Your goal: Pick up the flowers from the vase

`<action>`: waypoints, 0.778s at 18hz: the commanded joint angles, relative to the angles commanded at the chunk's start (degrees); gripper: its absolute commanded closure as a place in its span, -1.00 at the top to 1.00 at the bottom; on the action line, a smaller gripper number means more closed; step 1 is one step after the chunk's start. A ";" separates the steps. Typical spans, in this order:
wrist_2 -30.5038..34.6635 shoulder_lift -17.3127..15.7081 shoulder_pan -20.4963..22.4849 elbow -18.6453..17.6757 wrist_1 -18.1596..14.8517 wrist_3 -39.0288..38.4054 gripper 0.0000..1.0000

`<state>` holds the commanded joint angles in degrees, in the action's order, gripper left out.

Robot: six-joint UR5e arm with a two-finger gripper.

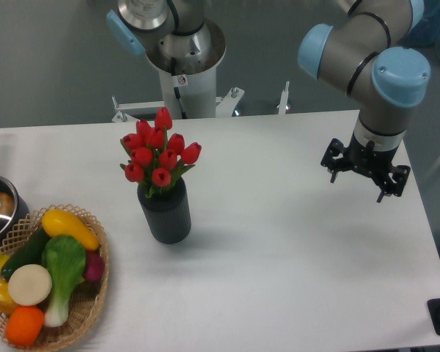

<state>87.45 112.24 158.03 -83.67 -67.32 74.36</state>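
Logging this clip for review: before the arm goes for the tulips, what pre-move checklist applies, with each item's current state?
1. Tulips seated in the ribbed vase: ok, the buds and leaves stand above the vase mouth.
2. Vase upright on the table: ok.
3. Gripper free of any load: ok, nothing hangs from it.
4. Jaws fully open for the bunch: ok, the fingers are spread wide.
5. Gripper lined up over the tulips: not ok, it hangs far to the side of the vase.
6. Space between vase and wicker basket: ok, they stand apart.
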 joint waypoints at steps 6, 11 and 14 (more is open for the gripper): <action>-1.57 -0.35 -0.35 -0.44 0.09 0.00 1.00; -3.34 -1.49 -0.88 -6.37 8.55 -5.25 1.00; -5.00 -2.63 -0.79 -14.30 18.69 -8.70 1.00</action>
<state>82.45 109.60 157.24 -97.97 -48.63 65.66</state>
